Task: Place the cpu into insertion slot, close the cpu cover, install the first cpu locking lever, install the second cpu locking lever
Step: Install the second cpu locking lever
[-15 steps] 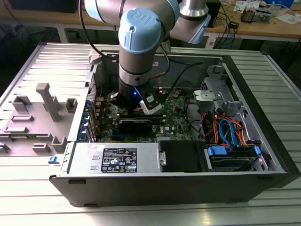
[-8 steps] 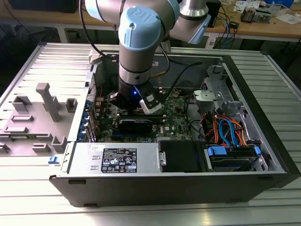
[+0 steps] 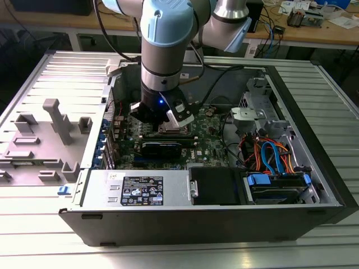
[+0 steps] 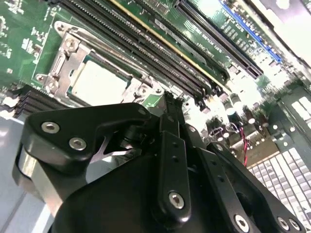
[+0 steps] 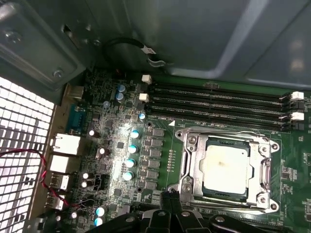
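Nearest, the hand (image 4: 167, 104) hovers just beside the socket's edge, fingers together and holding nothing. Beyond it the cpu (image 5: 226, 167) sits in the slot (image 5: 190, 167) with the cover (image 5: 265, 170) down; I'd press a lever slowly, keeping square.

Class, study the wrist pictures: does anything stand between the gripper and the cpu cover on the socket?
Nothing visible does. In both wrist views the gripper sits just off one edge of the cpu cover, which lies flat around the cpu in the insertion slot. The gap between them shows bare motherboard.
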